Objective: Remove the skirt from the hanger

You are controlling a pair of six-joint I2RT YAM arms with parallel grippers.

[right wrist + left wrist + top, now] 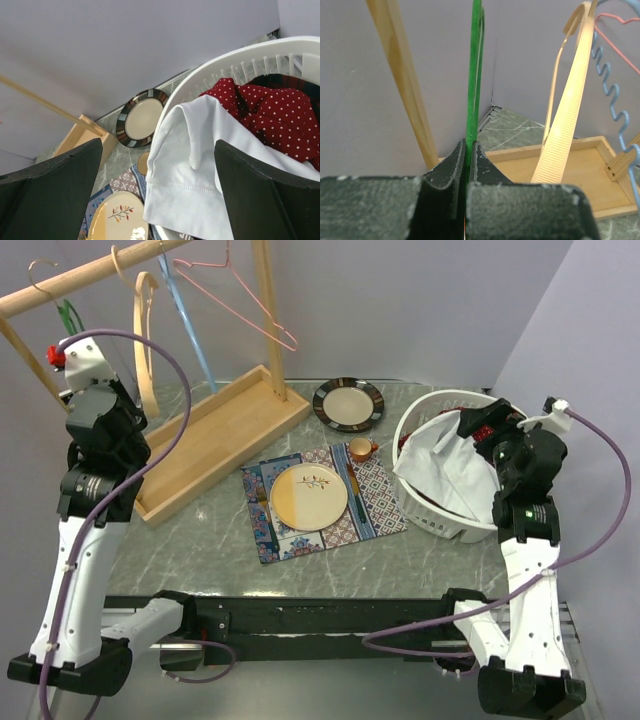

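Observation:
A white skirt [445, 465] lies draped over the rim of a white laundry basket [420, 418] at the right; it also shows in the right wrist view [200, 175]. My right gripper [482, 430] hovers over the basket, open and empty [157, 146], with the skirt below its jaws. A thin green hanger [68, 315] hangs bare at the left end of the wooden rail. My left gripper [80, 360] is shut on its lower part [469, 145]; the hanger's green shaft [475, 75] rises from between the pads.
The wooden rack [215, 430] holds a wooden hanger [145, 330], a blue hanger [190, 325] and a pink hanger [250, 300]. A red dotted garment [270, 110] lies in the basket. A patterned placemat with a cream plate [308, 496], a small cup [360, 448] and a dark-rimmed plate [348, 403] lie mid-table.

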